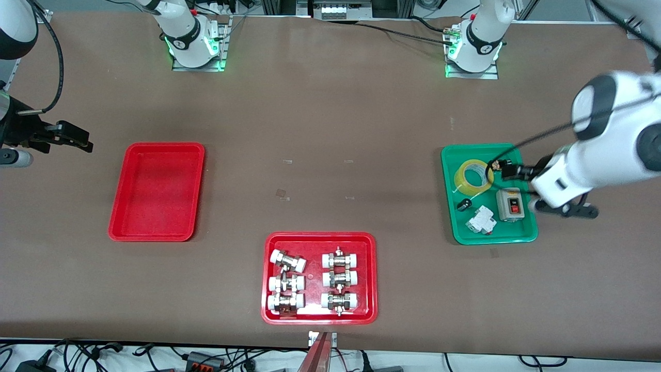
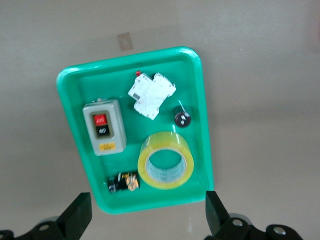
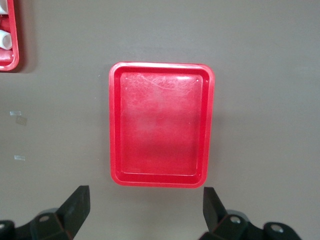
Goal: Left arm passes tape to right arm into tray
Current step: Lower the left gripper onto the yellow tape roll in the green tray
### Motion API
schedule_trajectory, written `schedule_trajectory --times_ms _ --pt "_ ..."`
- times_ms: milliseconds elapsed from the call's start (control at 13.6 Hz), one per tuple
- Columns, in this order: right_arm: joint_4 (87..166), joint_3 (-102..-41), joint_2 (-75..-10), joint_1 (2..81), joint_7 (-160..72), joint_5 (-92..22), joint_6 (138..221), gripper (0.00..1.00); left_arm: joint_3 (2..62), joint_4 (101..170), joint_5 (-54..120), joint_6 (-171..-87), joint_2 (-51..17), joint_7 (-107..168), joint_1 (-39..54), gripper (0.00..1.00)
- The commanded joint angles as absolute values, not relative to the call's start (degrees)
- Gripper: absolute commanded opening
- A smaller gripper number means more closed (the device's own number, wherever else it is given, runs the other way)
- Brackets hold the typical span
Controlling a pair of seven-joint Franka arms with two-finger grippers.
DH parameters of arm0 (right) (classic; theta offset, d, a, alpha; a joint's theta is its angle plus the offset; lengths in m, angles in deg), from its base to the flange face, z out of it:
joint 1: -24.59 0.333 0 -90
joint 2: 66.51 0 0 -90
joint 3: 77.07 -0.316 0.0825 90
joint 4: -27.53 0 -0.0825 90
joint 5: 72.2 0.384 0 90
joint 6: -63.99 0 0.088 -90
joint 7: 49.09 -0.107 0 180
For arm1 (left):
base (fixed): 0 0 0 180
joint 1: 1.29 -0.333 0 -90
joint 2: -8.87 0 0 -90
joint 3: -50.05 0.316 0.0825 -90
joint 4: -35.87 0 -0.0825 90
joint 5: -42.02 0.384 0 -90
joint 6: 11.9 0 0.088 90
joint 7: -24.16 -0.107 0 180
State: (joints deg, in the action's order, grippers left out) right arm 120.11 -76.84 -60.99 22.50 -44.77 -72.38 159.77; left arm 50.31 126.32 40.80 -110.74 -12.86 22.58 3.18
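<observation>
I have the left tool (image 2: 145, 220) hanging wide and empty over the green tray (image 2: 72, 130), at that tray's end toward the left arm's side of the desk (image 1: 330, 113). The tape (image 1: 473, 177) lies flat in the green tray, crowded by a grey switch box (image 2: 103, 126), a white breaker (image 2: 151, 94) and a small black part (image 2: 123, 182) just beside it. My worry is the descent: a finger could land on the roll's rim or catch the black part, tipping the tape or dragging the tray. The right tool (image 3: 144, 215) waits wide and empty, up over the red tray (image 1: 116, 217), so a rushed handover could drop the roll between them.
</observation>
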Motion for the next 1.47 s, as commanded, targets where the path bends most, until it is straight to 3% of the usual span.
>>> schedule_trajectory --times_ms 0,366,1392 --pt "120.8 -76.9 -61.5 23.1 -44.7 -72.8 160.4 1.0 50.5 130.9 40.5 -115.3 -14.6 21.5 2.6 1.0" --pt "120.8 -76.9 -61.6 23.0 -44.8 -72.9 162.2 1.0 50.0 144.0 40.4 -128.7 -15.9 21.5 -1.1 1.0" --pt "120.8 -76.9 -61.8 23.1 -44.9 -72.3 162.5 1.0 49.7 151.0 39.6 -129.5 -17.2 29.3 -1.1 1.0"
